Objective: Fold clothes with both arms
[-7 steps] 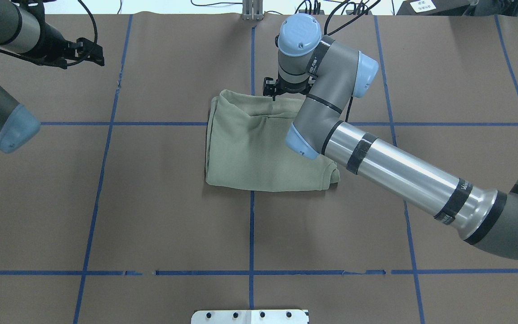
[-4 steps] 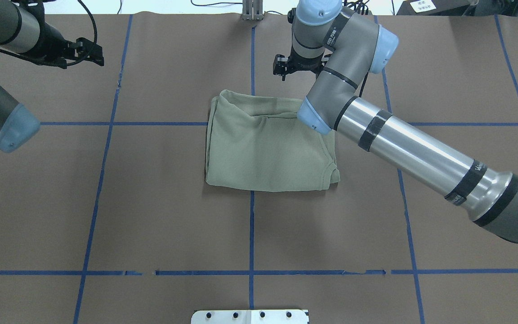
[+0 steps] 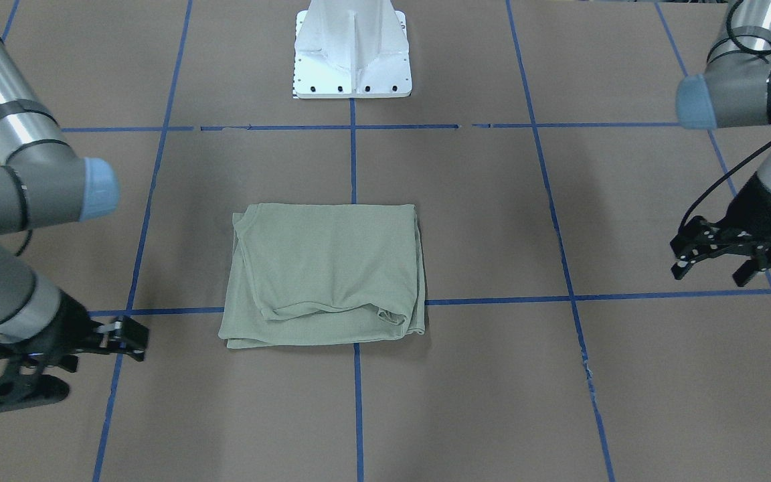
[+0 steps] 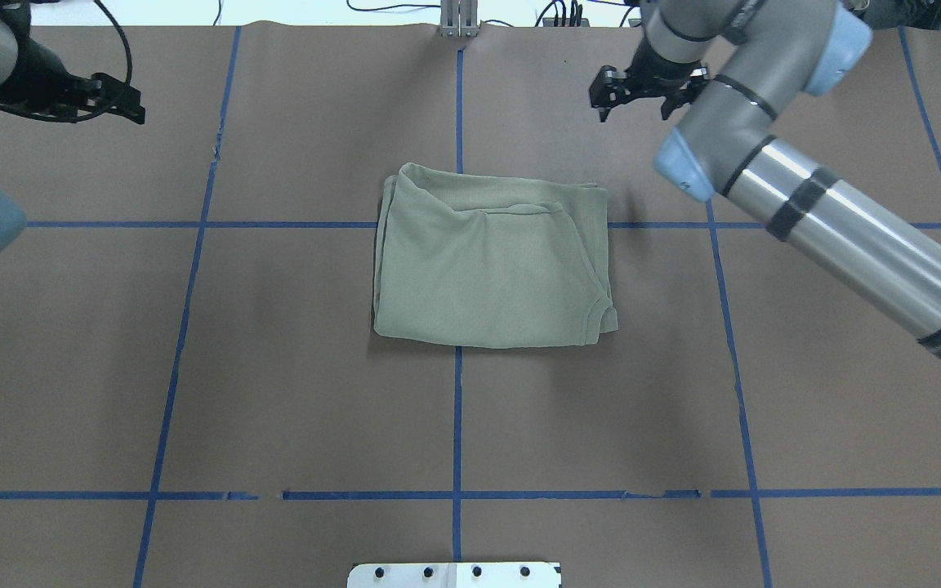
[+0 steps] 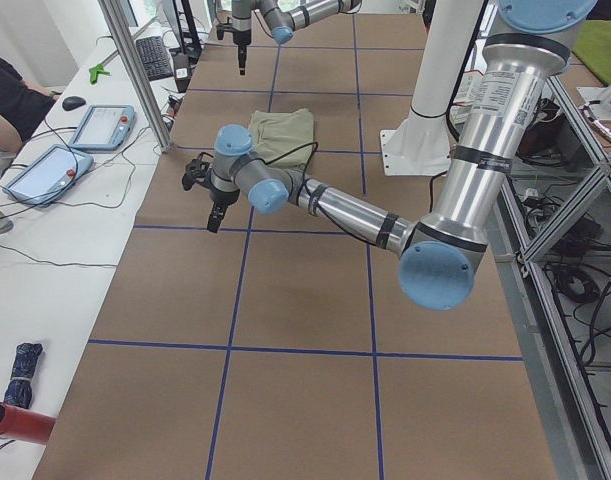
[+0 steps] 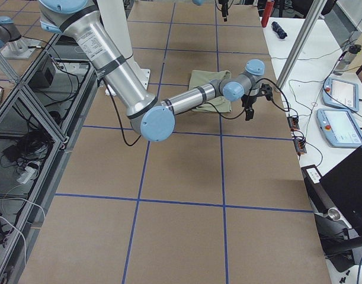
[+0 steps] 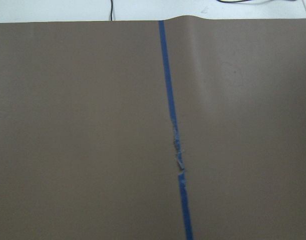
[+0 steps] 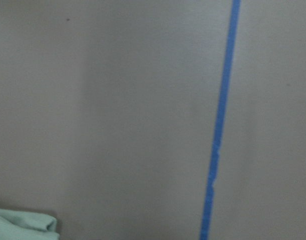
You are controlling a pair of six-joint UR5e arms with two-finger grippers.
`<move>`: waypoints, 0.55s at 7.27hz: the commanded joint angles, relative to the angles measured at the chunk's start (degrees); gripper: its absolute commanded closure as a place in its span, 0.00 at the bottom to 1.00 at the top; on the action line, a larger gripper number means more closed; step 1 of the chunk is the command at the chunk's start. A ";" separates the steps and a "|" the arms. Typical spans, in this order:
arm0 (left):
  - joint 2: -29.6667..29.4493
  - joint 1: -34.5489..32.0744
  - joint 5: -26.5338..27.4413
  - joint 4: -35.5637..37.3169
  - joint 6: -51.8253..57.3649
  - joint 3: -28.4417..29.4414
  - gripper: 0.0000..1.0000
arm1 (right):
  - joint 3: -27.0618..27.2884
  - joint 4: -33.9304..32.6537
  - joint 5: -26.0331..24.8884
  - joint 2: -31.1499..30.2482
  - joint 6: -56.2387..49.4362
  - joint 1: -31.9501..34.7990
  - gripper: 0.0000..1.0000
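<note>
The sage-green shirt lies folded into a rough rectangle at the table's middle, flat, with a loose fold along its far edge; it also shows in the front view and at the bottom-left corner of the right wrist view. My right gripper is open and empty, above the table beyond the shirt's far right corner. My left gripper is open and empty, far out to the left, well away from the shirt. The collar tag is hidden.
Brown table paper with a blue tape grid covers the table. The white pedestal base stands at the near side by the robot. Tablets and cables lie on a side bench past the far edge.
My right gripper has left the shirt's far edge and swung up and to the right, clear of the cloth. My left arm has shifted slightly left. The shirt has not moved.
</note>
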 commanded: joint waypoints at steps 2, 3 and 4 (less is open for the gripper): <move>10.41 -10.79 -0.96 2.66 22.98 -0.09 0.00 | 9.04 -4.42 2.90 -18.13 -24.02 10.48 0.00; 13.46 -11.17 -1.22 3.29 22.82 -0.35 0.00 | 9.40 -8.88 3.16 -20.86 -33.85 14.07 0.00; 14.02 -11.08 -1.22 2.77 20.64 -0.53 0.00 | 9.49 -11.19 3.60 -22.20 -34.82 16.02 0.00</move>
